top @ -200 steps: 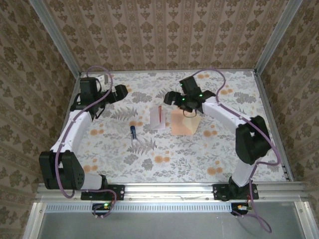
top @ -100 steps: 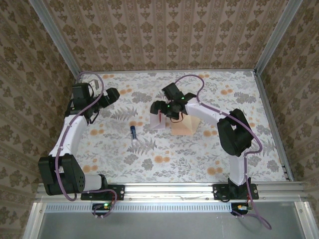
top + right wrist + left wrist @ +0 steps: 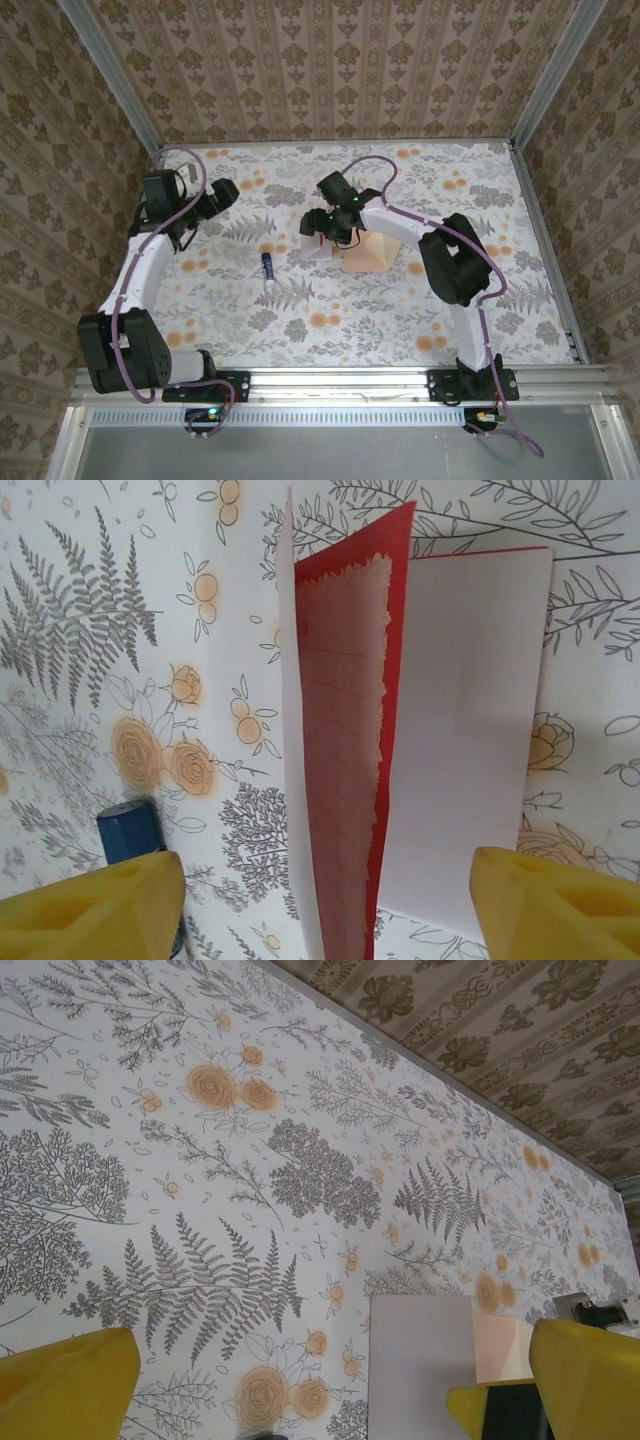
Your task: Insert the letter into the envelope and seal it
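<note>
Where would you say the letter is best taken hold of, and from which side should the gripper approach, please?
Probably by the raised panel of the letter, coming down from above. That panel stands up off the table along its fold while the other half lies flat, so the right gripper, closing astride it, could pinch its two faces.

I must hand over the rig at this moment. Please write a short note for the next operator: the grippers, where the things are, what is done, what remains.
Left gripper: open, empty, over the far left of the table.
Right gripper: closing, one finger on either side of the letter, not gripping it.
Letter: folded, standing half open on the table, beside the envelope. A blue stick lies on the letter's other side.
Done: nothing; the letter is outside the envelope.
Left: grasp the letter, insert it, seal.
</note>
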Robot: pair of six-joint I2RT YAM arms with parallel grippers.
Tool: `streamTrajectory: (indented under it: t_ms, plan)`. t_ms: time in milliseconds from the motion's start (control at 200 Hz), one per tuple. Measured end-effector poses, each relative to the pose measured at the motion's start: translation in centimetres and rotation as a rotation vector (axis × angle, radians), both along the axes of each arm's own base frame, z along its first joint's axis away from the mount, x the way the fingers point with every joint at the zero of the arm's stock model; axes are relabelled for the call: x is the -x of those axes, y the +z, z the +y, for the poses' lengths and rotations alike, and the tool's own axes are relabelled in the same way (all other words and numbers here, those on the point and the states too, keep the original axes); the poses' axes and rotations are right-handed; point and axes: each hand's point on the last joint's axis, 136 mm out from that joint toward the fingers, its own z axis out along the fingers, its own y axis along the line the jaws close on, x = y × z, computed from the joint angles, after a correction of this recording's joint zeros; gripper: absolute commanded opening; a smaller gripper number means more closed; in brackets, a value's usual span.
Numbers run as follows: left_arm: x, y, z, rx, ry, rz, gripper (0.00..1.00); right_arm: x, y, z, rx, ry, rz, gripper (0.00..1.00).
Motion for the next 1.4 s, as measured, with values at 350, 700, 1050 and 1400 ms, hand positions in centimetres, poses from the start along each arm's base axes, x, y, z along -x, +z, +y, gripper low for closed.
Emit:
streamTrajectory:
  t_ms: [350,700,1050,1400]
  plan:
    - [0.1,-0.3,0.0,0.008,-0.004,0.003,1.0,0.2,-0.2,0.4,-0.006,-0.002,0.007,0.0]
    - [0.1,0.5,-1.0,0.052,-0.06,-0.029,1.0,0.5,1.7,0.3,-0.036,0.026,-0.02,0.0]
    - [2.9,3.6,-8.5,0.141,-0.423,-0.123,0.98,-0.2,13.1,1.0,-0.372,0.112,-0.146,0.0]
    - [3.4,3.0,-14.3,0.145,-0.598,-0.102,0.98,1.3,16.4,2.7,-0.58,0.164,-0.153,0.0]
